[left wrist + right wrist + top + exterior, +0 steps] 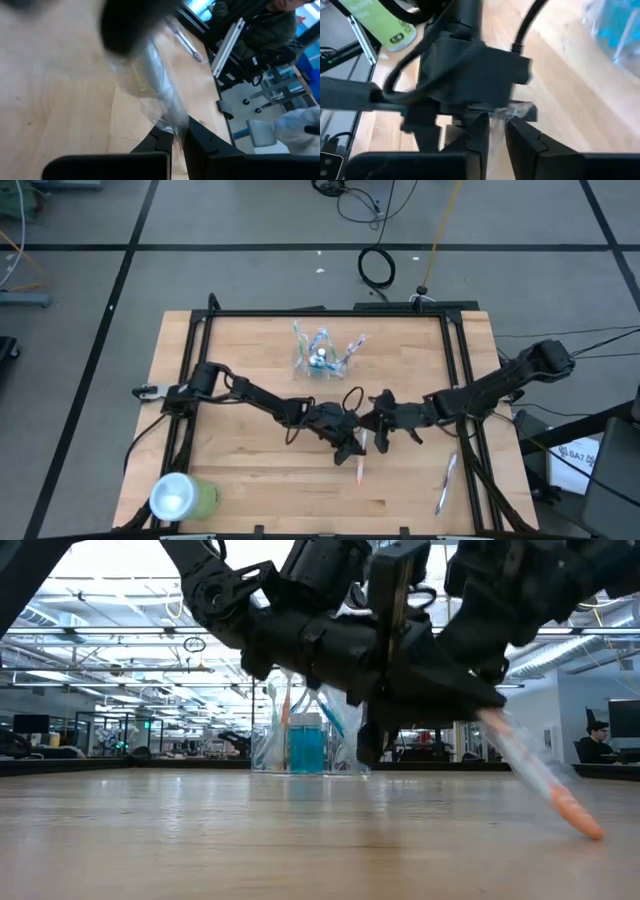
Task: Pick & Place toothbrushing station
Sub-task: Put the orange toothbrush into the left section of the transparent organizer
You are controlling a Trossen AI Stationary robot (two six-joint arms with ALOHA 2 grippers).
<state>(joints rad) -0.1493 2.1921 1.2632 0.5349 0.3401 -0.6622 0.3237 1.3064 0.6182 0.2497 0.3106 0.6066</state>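
I see the toothbrushing station (pixel 320 358), a small clear plastic cup, standing upright toward the far side of the bench (pixel 250 480), between the two arms' bases and well apart from both tools. Wrapped brushes splay out of it, and something teal-blue shows inside. Its walls are thin and glassy.

At mid-bench both arms meet over one wrapped toothbrush (pixel 540 780). It is a slim stick in crinkled transparent film with an orange end, tilted steeply, the orange tip touching the wood on the near side of the tools. My left tool (pixel 175 137) is narrowed onto the film, its two dark fingers pinching the wrapper. My right tool (pixel 496 131) faces it from the other side, fingers close together with a bit of the shiny wrapper between them; I cannot tell whether they press on it or have let go.

The left arm reaches in low from its base at the bench's left edge, elbow bent, and the right arm stretches across from the right edge.

A second wrapped toothbrush (pixel 445 483) lies flat near the right front corner. An opaque light-green container (pixel 182 496) with a whitish top lies on its side at the left front corner.

The bench is pale butcher-block wood inside a black metal frame. Beyond it, grey floor with dark seams, loose cables, and a person seated at the room's far right.
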